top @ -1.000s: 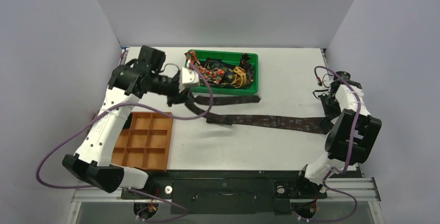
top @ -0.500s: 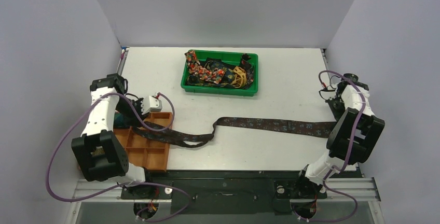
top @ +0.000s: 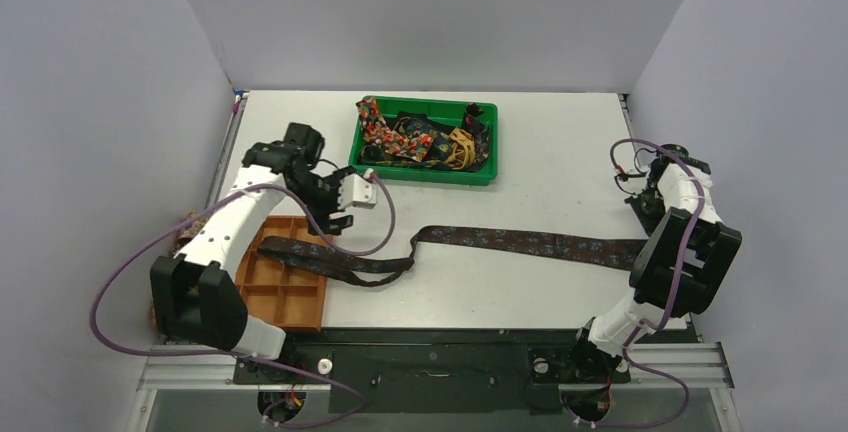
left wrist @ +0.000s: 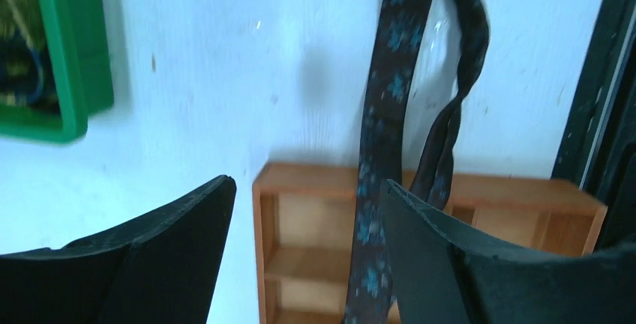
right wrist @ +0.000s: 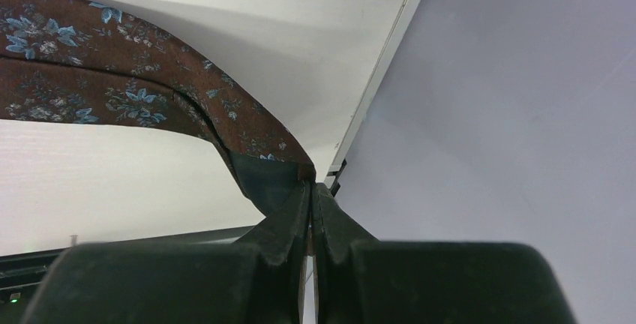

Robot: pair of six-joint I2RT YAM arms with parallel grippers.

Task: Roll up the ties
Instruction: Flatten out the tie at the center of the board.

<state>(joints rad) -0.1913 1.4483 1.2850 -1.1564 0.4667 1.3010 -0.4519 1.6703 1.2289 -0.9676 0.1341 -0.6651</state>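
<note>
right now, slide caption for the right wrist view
Right end effector shut on one end of the brown floral tie.

Noted a flat white table top (top: 560,142) beneath both sets of jaws. Found a green rectangular plastic bin (top: 425,174) resting on it just beyond the left jaws, to their far side. Recorded an orange-brown tray of square compartments (top: 285,302) straight ahead of the left jaws in the wrist view. Observed plain grey walls (top: 430,12) on three sides, one close beside the right jaws. Logged a black metal rail (top: 440,357) along the table's near edge.
</note>
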